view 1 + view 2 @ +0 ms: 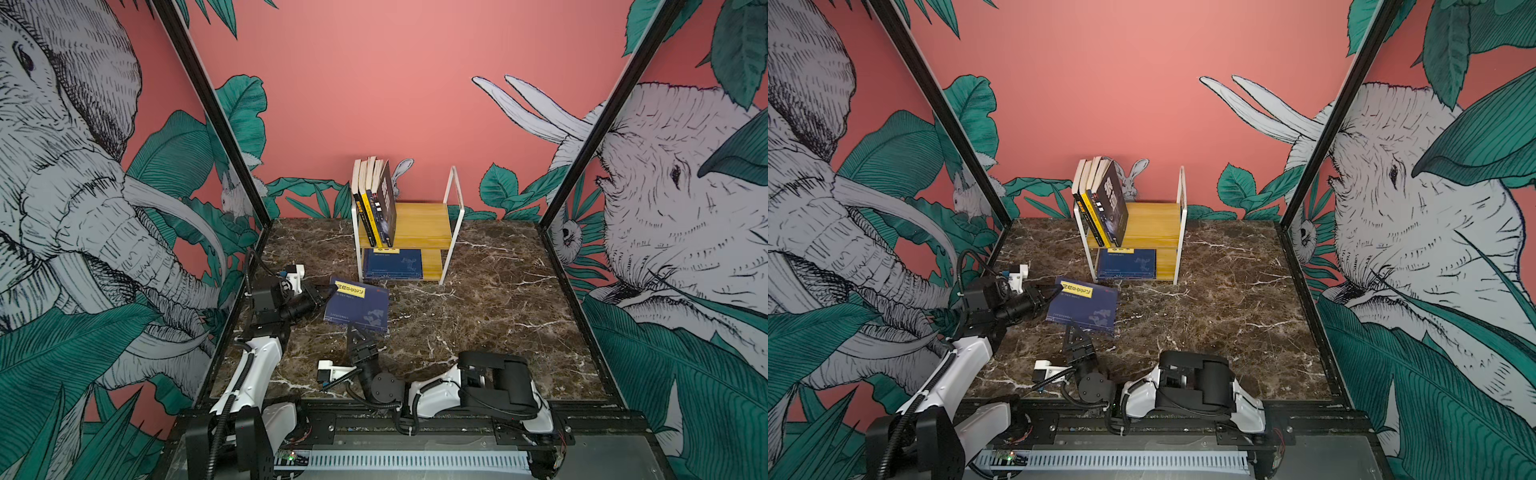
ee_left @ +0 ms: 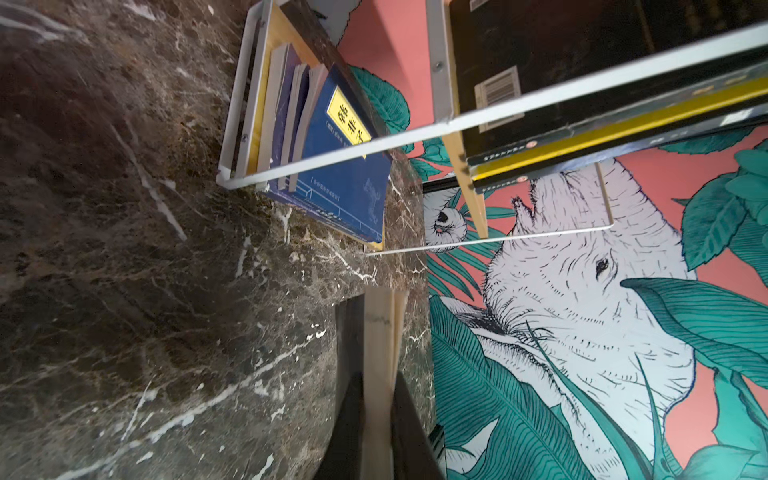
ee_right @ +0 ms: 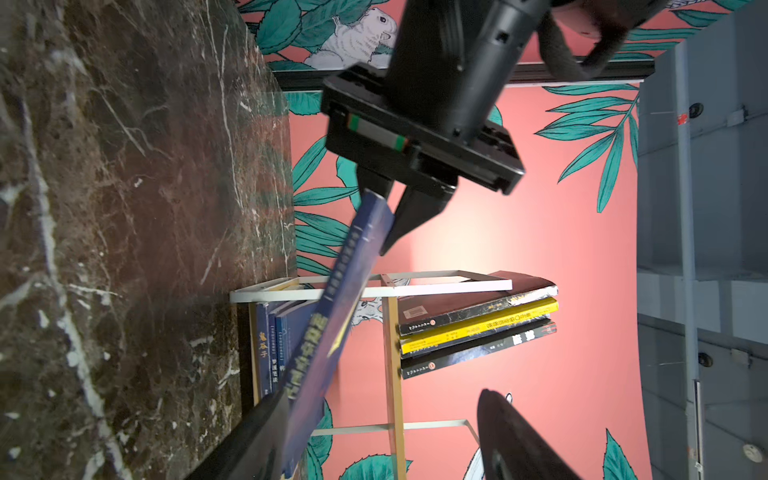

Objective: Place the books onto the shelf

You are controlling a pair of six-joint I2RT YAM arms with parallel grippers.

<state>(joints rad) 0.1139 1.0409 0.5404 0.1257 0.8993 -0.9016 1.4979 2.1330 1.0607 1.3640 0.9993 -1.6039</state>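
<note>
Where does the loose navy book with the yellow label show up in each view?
In a top view: navy book left of centre, tilted, in front of the shelf.
In a top view: likewise left of centre.
Left wrist: edge-on, pages showing, nearest the camera.
Right wrist: a diagonal band crossing the shelf.
Shared landmark: the shelf, beyond the book in all four.

Upper tier: leaning books (image 1: 376, 199) fill the left end of the shelf (image 1: 422, 220); the right half stands free.
Lower tier: flat navy stack (image 1: 392, 266) at left; narrow strip free at right.
Front left: tilted navy book (image 1: 359, 307) blocks the approach.
Counter (image 1: 498, 299), right side: bare.
</note>
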